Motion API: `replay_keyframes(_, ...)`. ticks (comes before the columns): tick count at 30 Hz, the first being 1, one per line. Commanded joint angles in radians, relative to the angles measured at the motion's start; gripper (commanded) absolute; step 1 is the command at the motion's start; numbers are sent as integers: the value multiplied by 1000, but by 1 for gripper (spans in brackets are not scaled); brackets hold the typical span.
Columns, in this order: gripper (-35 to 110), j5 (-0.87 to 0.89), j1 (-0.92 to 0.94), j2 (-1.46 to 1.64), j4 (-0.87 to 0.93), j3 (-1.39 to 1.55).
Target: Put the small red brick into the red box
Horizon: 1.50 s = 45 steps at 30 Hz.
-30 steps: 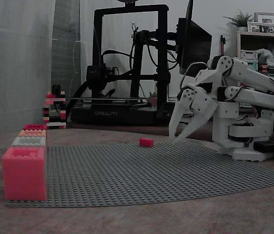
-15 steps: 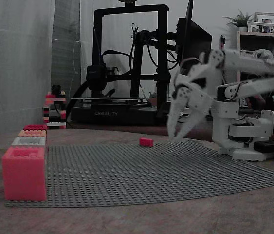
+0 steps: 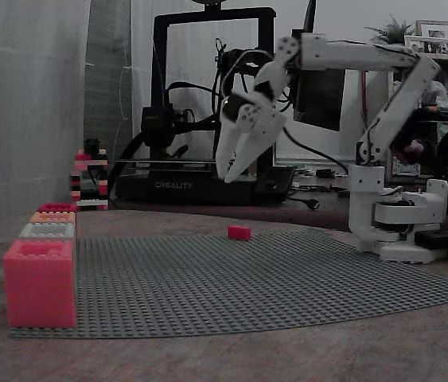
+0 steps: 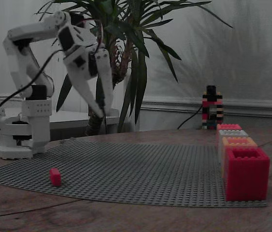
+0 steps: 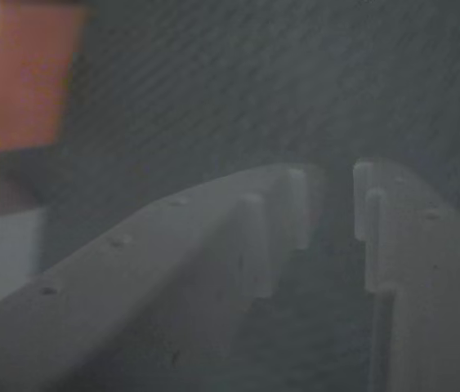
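The white plastic five-joint arm (image 3: 343,56) was built of boxy, rounded-edged links on a blocky white base (image 3: 399,219). A thin black cable (image 4: 27,87) ran along it. Its two-finger white gripper (image 3: 230,171) had long tapering fingers (image 5: 213,261) dotted with small screw holes, with ribbed inner faces.

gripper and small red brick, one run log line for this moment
gripper: raised, empty, jaws slightly apart | small red brick: on grey baseplate | red box: no brick seen
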Motion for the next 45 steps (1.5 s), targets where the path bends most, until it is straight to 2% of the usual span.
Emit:
replay_keyframes(1,8,-143,178,-64,-25,-75)
replay_keyframes(7,14,-284,313,-163,-41,-75)
replay_keyframes(14,22,-370,388,-209,-60,-74)
replay_keyframes(18,22,-417,420,-221,-60,-72)
replay_keyframes(26,22,-420,437,-299,-192,-17)
replay_keyframes(45,22,-407,411,-393,-235,8)
